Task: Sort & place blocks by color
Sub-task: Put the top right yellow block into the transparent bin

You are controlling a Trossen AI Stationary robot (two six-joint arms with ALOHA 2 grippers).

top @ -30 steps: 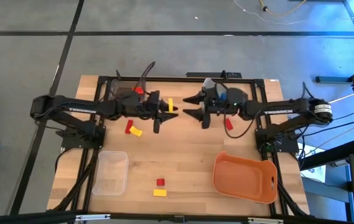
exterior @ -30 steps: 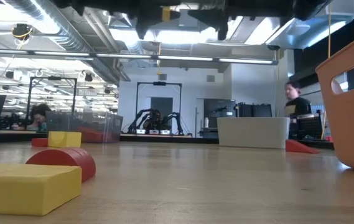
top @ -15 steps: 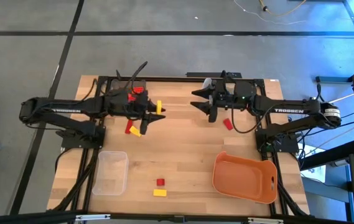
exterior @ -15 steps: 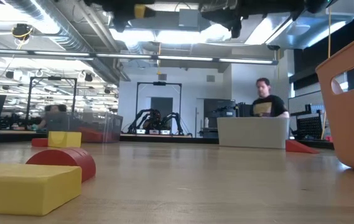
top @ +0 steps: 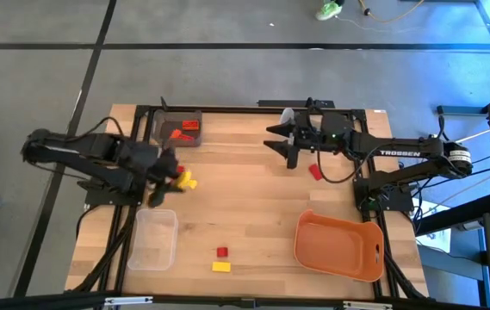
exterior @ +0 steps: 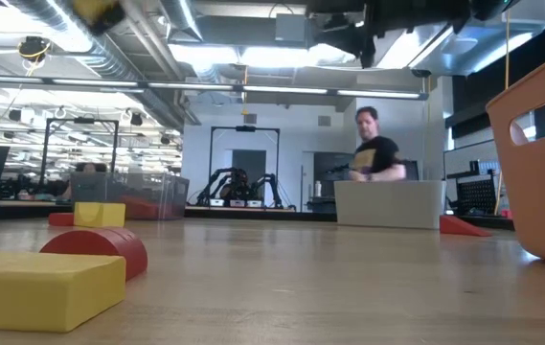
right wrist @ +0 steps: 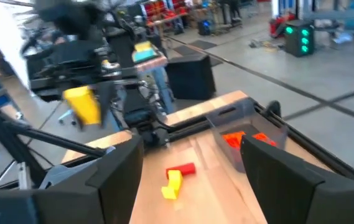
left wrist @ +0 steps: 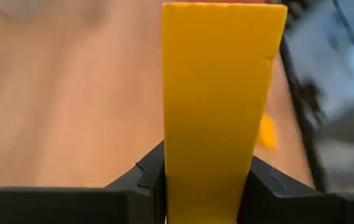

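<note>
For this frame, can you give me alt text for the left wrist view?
The left gripper is shut on a long yellow block, which fills the middle of the picture and stands up between the two dark fingers. Behind it lies blurred light wooden table, with a dark frame edge on one side.

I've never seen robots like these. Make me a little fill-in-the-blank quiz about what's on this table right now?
1. The left gripper is clamped on a ____ block.
2. The big tray near the right arm is ____ in colour.
3. The right gripper has its fingers ____ and holds nothing.
4. The grey bin at the table's far edge holds ____ blocks.

Missing words: yellow; orange; open; red
</note>
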